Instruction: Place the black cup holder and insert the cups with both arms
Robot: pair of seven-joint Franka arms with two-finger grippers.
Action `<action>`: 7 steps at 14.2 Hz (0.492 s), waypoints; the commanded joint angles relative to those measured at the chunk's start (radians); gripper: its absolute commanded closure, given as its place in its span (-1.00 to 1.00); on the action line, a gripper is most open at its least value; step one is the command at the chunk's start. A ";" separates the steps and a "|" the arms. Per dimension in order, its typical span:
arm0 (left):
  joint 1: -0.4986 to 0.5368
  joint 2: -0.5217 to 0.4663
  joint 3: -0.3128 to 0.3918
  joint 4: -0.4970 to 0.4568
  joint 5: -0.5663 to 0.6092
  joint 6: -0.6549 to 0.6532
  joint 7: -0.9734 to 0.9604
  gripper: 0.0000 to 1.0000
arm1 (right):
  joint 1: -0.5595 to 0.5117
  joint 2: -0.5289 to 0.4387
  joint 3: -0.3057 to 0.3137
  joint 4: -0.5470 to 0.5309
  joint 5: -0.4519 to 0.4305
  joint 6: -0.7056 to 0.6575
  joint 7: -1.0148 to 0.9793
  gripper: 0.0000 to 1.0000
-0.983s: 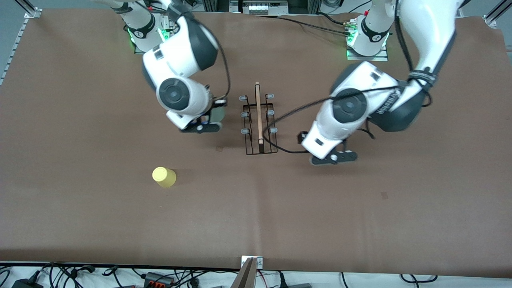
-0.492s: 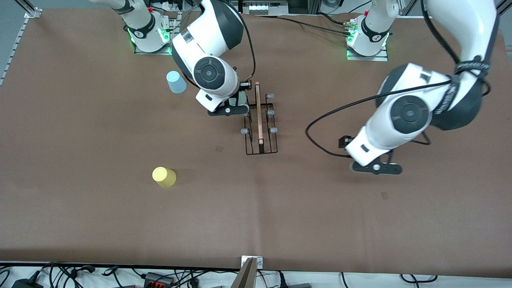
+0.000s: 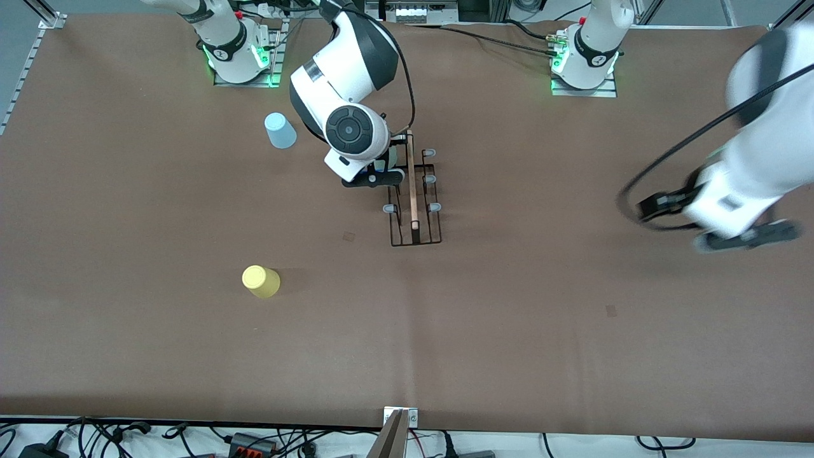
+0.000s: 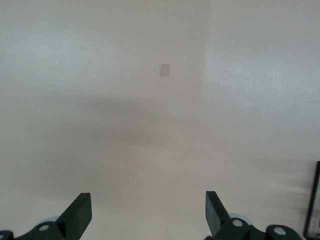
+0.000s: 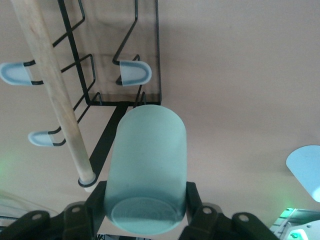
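The black cup holder (image 3: 412, 191) stands mid-table, its wooden rod on top and grey-blue pegs on both sides. My right gripper (image 3: 375, 178) is shut on the mint green cup (image 5: 147, 170) and holds it against the rack's side toward the right arm's end, by the pegs farther from the front camera. In the right wrist view the cup's closed base faces the camera, beside the rod (image 5: 50, 85) and a peg (image 5: 132, 72). My left gripper (image 3: 744, 240) is open and empty over bare table at the left arm's end; its fingers (image 4: 80, 215) show only table.
A light blue cup (image 3: 280, 130) stands upside down near the right arm's base, also at the edge of the right wrist view (image 5: 307, 170). A yellow cup (image 3: 261, 281) stands nearer the front camera, toward the right arm's end.
My right arm swung in with the mint green cup to the rack's pegs, uncovering the light blue cup. My left arm moved away from the rack toward its own end of the table.
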 commanded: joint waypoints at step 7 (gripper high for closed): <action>0.043 -0.227 0.020 -0.310 -0.039 0.157 0.091 -1.00 | 0.032 0.084 -0.009 0.015 0.008 0.081 0.005 0.44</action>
